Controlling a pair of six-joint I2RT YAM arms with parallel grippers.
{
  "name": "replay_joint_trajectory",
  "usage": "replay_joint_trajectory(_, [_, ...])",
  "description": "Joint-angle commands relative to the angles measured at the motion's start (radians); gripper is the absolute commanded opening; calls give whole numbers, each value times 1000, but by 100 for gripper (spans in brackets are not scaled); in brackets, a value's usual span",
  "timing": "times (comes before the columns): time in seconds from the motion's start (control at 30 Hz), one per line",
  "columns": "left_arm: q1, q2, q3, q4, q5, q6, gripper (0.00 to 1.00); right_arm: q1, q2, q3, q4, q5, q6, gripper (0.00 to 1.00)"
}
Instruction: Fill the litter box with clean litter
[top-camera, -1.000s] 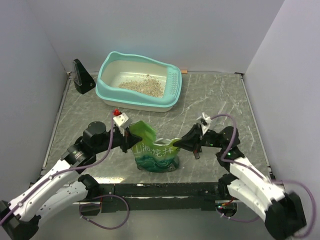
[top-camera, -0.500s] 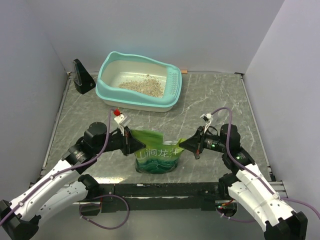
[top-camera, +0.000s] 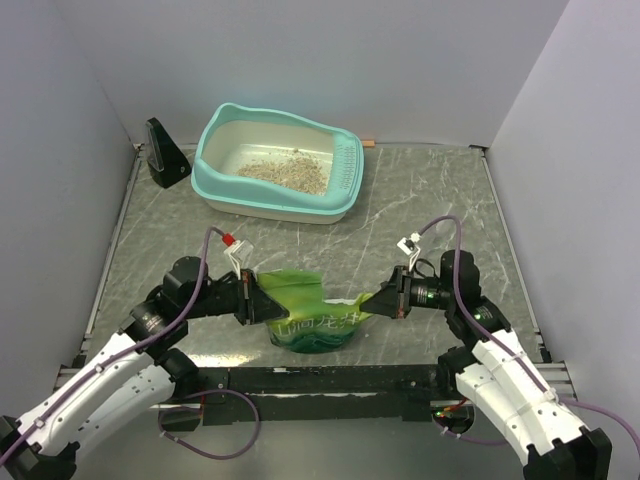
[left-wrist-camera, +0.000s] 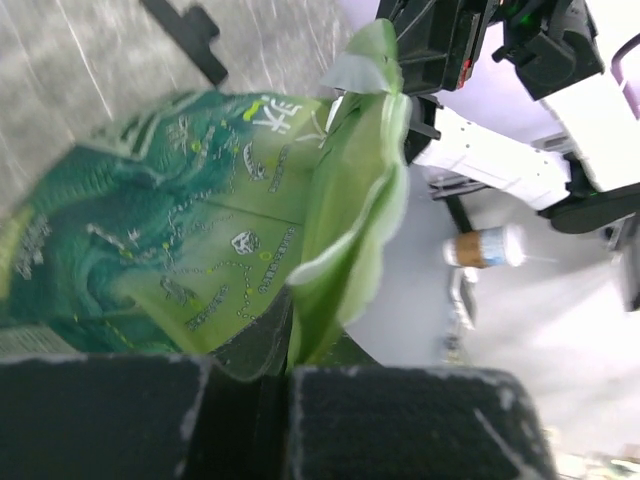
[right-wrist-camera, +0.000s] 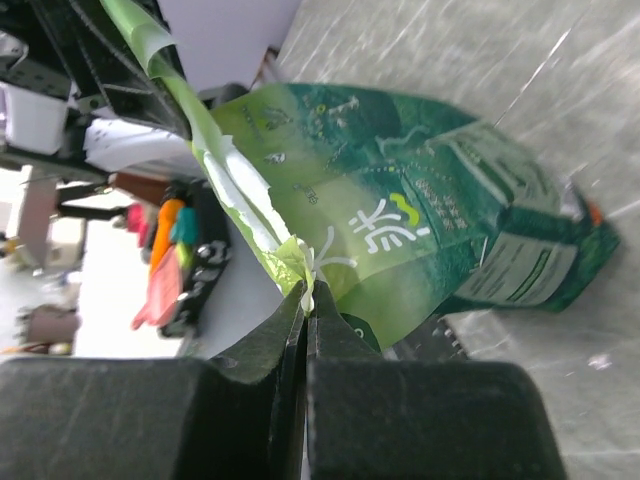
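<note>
Litter box (top-camera: 204, 160) sits at the far side of the table (top-camera: 430, 190), well apart from both grippers. Clean litter (top-camera: 285, 170) covers only a patch of its cream floor, so I'd call filling barely started. Left gripper (top-camera: 258, 300) and right gripper (top-camera: 378, 298) are each pinched on a top corner of the green pouch (top-camera: 310, 320), stretching it between them near my bases. Next, I reckon: lift both together, carry over the rim, tip without losing a corner.

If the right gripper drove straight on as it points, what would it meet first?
The green pouch that the right gripper is pinching; beyond that, probably the left gripper facing it, depth unclear.
</note>
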Motion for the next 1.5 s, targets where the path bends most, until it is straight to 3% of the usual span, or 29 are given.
replay_joint_trajectory(0.0, [27,-40,-38,-116,57,-168,1,-31,4,-57,-56,-38,54,0])
replay_joint_trajectory(0.17, [39,-115,-216,-31,134,-346,1,-34,-2,-96,-78,-57,91,0])
replay_joint_trajectory(0.37, [44,-261,-359,32,198,-547,1,-40,50,-94,-246,-22,37,0])
replay_joint_trajectory(0.57, [45,-344,-371,-20,218,-618,1,-43,50,-65,-315,31,-15,0])
replay_joint_trajectory(0.63, [45,-330,-365,-40,220,-601,1,-43,50,-41,-338,57,-60,26])
replay_joint_trajectory(0.77, [45,-275,-364,-59,229,-561,1,-42,18,69,-342,135,-149,33])
replay_joint_trajectory(0.8, [45,-267,-365,-47,232,-561,1,-40,10,86,-341,149,-161,46])
replay_joint_trajectory(0.9, [45,-239,-364,-28,237,-558,1,-34,-5,189,-378,221,-236,64])
replay_joint_trajectory(0.97, [47,-217,-359,-22,235,-549,1,-19,3,260,-379,252,-283,64])
replay_joint_trajectory(1.07, [48,-190,-347,-17,229,-535,1,99,56,318,-359,306,-314,63])
replay_joint_trajectory(1.1, [48,-183,-342,-25,226,-530,1,200,76,332,-346,334,-319,63])
replay_joint_trajectory(1.23, [62,-158,-299,-73,204,-488,1,412,174,401,-325,471,-344,63])
replay_joint_trajectory(1.47, [149,-111,-261,-154,212,-393,1,636,282,519,-356,567,-503,62])
